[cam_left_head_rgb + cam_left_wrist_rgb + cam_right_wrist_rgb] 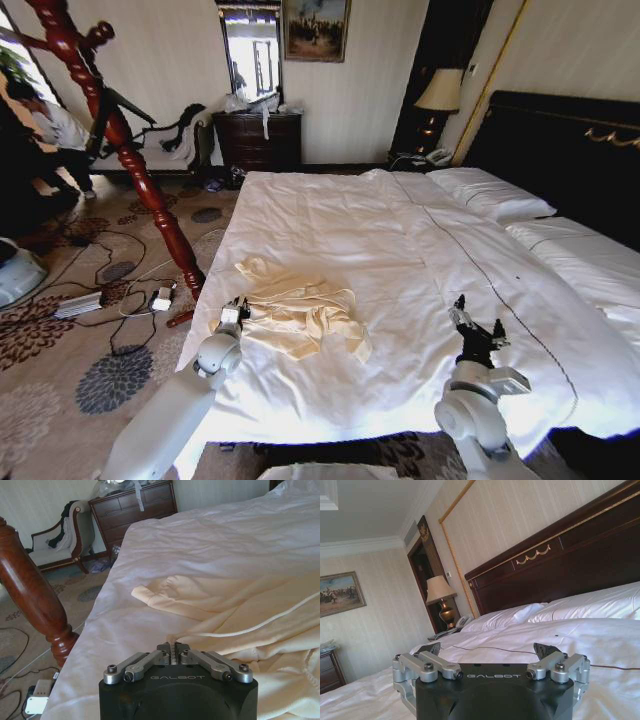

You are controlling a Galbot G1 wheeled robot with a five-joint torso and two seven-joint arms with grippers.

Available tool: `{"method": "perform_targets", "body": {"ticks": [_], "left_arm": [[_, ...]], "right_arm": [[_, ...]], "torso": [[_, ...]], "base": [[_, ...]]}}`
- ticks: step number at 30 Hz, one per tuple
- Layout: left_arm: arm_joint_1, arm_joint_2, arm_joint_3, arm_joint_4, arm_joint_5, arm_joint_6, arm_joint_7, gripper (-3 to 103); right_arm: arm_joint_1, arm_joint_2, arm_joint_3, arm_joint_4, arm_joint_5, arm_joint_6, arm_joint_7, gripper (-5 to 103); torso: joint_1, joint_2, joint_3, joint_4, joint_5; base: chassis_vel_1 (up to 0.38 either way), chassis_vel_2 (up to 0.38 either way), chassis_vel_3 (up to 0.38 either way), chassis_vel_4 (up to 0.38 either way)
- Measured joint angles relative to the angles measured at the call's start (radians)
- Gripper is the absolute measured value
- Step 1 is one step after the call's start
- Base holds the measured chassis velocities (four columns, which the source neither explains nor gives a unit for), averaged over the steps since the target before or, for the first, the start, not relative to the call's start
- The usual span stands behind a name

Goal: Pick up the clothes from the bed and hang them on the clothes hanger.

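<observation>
left gripper (174,652) pinching shut on the near edge of the clothes (300,318) lying crumpled on the bed (400,230) | right gripper (477,332) idling wide open, well clear alongside

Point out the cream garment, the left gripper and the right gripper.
cream garment (300,318), head view, crumpled middle.
left gripper (173,649), left wrist view, closed fingertips.
right gripper (492,655), right wrist view, gap between open fingers.

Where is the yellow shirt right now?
The clothes lie crumpled on the bed near its foot, on the robot's left, right beside the left gripper.
</observation>
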Motion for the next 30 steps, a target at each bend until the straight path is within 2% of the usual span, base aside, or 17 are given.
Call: {"method": "perform_targets", "body": {"ticks": [1, 5, 9, 10, 12, 14, 16, 17, 19, 22, 23, 25, 27, 29, 30], "left_arm": [[0.003, 0.000, -0.001, 0.000, -0.002, 0.000, 0.000, 3], [0.011, -0.003, -0.004, -0.002, -0.007, -0.014, 0.000, 2], [-0.039, -0.004, -0.024, -0.017, -0.028, -0.124, 0.033, 2], [-0.039, -0.004, -0.024, -0.017, -0.028, -0.124, 0.033, 2], [-0.109, 0.009, -0.034, -0.028, -0.076, -0.168, 0.049, 2], [-0.229, 0.044, -0.054, -0.032, -0.156, -0.209, 0.074, 2], [-0.257, 0.055, -0.060, -0.033, -0.177, -0.215, 0.079, 2], [-0.412, 0.144, -0.089, -0.037, -0.292, -0.220, 0.108, 2], [-0.454, 0.170, -0.103, -0.038, -0.319, -0.214, 0.110, 2], [-0.564, 0.239, -0.136, -0.051, -0.411, -0.184, 0.103, 2], [-0.564, 0.239, -0.136, -0.051, -0.411, -0.184, 0.103, 2], [-0.598, 0.303, -0.151, -0.084, -0.482, -0.154, 0.087, 2], [-0.586, 0.330, -0.159, -0.109, -0.511, -0.137, 0.071, 2], [-0.492, 0.360, -0.171, -0.166, -0.535, -0.111, 0.032, 2], [-0.426, 0.356, -0.169, -0.179, -0.528, -0.100, 0.028, 2]], "right_arm": [[-0.001, -0.001, 0.000, 0.000, 0.000, 0.000, 0.000, 100], [-0.002, -0.001, 0.001, -0.002, 0.001, 0.002, 0.000, 100], [-0.002, -0.001, 0.001, -0.005, 0.001, 0.002, 0.001, 100], [-0.002, -0.001, 0.001, -0.005, 0.001, 0.002, 0.001, 100], [0.000, -0.002, 0.001, -0.011, 0.003, 0.002, 0.003, 100], [0.008, -0.007, -0.006, -0.016, 0.014, 0.002, 0.007, 100], [0.010, -0.009, -0.008, -0.016, 0.017, 0.002, 0.008, 100], [0.022, -0.039, -0.025, -0.018, 0.043, 0.005, 0.009, 100], [0.025, -0.055, -0.032, -0.018, 0.055, 0.008, 0.007, 100], [0.032, -0.112, -0.053, -0.011, 0.114, 0.014, -0.002, 100], [0.032, -0.112, -0.053, -0.011, 0.114, 0.014, -0.002, 100], [0.038, -0.168, -0.089, -0.003, 0.164, 0.019, -0.019, 100], [0.040, -0.190, -0.111, -0.002, 0.176, 0.020, -0.026, 100], [0.038, -0.233, -0.162, -0.002, 0.189, 0.022, -0.046, 100], [0.030, -0.247, -0.177, 0.002, 0.197, 0.024, -0.057, 100]], "torso": [[0.000, 0.000, 0.000, 0.0000, 0.0000], [0.000, 0.000, 0.000, 0.0000, -0.0001], [0.000, 0.000, 0.000, 0.0002, -0.0003], [0.000, 0.000, 0.000, 0.0002, -0.0003], [0.000, 0.000, 0.000, -0.0002, -0.0002], [0.000, 0.000, 0.000, -0.0006, 0.0000], [0.000, 0.000, 0.000, -0.0006, 0.0000], [0.000, 0.000, 0.000, 0.0000, 0.0000], [0.000, 0.000, 0.000, 0.0001, -0.0003], [0.000, 0.000, 0.000, -0.0001, -0.0001], [0.000, 0.000, 0.000, -0.0001, -0.0001], [0.000, 0.000, 0.000, -0.0002, 0.0005], [0.000, 0.000, 0.000, 0.0000, 0.0001], [0.000, 0.000, 0.000, 0.0011, 0.0008], [0.000, 0.000, 0.000, 0.0007, -0.0001]], "base": [[0.000, 0.000, 0.000, 0.000], [0.000, 0.000, 0.000, 0.000], [0.000, 0.000, 0.000, 0.000], [0.000, 0.000, 0.000, 0.000], [0.000, 0.000, 0.000, 0.000], [0.000, 0.000, 0.000, 0.000], [0.000, 0.000, 0.000, 0.000], [0.000, 0.000, 0.000, 0.000], [0.000, 0.000, 0.000, 0.000], [0.000, 0.000, 0.000, 0.000], [0.000, 0.000, 0.000, 0.000], [0.000, 0.000, 0.000, 0.000], [0.000, 0.000, 0.000, 0.000], [0.000, 0.000, 0.000, 0.000], [0.000, 0.000, 0.000, 0.000]]}}
